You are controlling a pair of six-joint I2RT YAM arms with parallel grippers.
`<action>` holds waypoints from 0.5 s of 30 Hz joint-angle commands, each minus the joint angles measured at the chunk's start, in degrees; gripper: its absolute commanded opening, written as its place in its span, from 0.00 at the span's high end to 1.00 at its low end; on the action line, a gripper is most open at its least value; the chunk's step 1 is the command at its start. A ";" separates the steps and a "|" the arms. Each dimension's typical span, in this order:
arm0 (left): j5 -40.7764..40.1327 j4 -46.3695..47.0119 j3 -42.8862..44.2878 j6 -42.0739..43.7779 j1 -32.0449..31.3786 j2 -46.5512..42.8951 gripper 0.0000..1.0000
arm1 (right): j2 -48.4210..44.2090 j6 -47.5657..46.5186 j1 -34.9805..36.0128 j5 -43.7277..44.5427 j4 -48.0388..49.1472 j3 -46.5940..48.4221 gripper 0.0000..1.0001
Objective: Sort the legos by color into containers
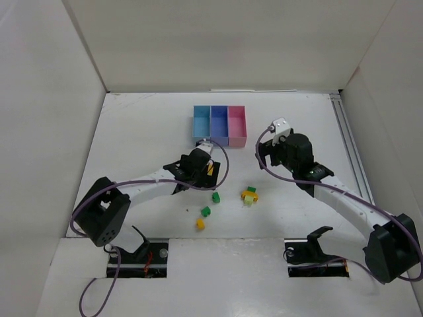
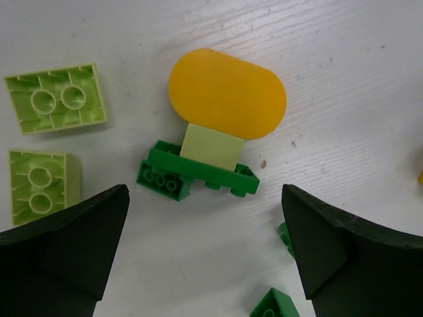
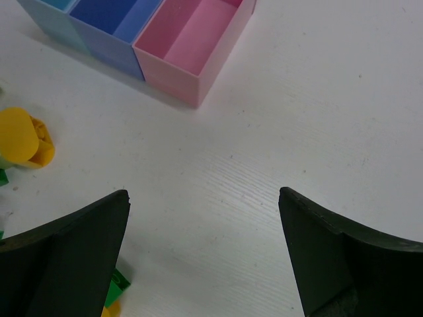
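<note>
Left claw [image 2: 205,195] spread over stacked legos [image 2: 221,99]; right claw [image 3: 201,195] spread near pink bin [image 3: 168,72].

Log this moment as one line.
left gripper open, aimed at yellow-lime-green stack | right gripper open, near pink bin | nothing held

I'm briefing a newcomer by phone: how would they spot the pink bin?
At the far middle of the table stands a row of three joined bins. The pink bin is the right-hand end, beside the periwinkle one; no other is pink.
</note>
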 commanded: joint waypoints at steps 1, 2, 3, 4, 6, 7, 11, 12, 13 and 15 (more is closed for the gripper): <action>-0.54 2.29 4.56 3.64 0.07 1.36 0.00 | 0.59 -1.33 0.48 -1.51 0.69 2.95 0.02; -0.54 2.29 5.27 3.65 0.07 1.37 0.00 | 0.59 -1.94 0.48 -1.51 0.69 2.95 0.02; 0.07 2.29 5.97 4.43 0.07 2.24 0.00 | 0.59 -1.94 0.48 -1.51 0.69 2.95 0.02; 0.68 2.29 6.67 5.31 0.07 3.04 0.00 | 0.59 -1.94 0.48 -1.51 0.69 2.95 0.02; 0.69 2.29 8.52 5.92 -0.46 3.91 0.00 | 1.12 -1.94 0.48 -1.51 0.69 2.95 0.02; 1.21 1.77 8.53 6.54 -0.46 3.92 0.00 | 1.12 -2.47 0.48 -1.51 0.69 2.95 0.02; -0.10 1.24 11.50 7.25 -0.46 7.95 0.00 | 1.12 -2.47 0.48 -0.91 0.17 2.95 0.02; -0.89 0.54 11.51 7.25 -0.46 8.75 0.00 | 1.12 -2.47 0.48 -0.90 0.17 2.95 0.02; -1.59 0.53 12.39 7.25 -0.46 9.45 0.00 | 1.12 -2.47 0.48 -0.38 0.17 2.95 0.02; -2.39 0.53 13.26 7.25 -0.46 11.29 0.00 | 0.59 -2.47 0.48 -0.37 -0.36 2.95 0.02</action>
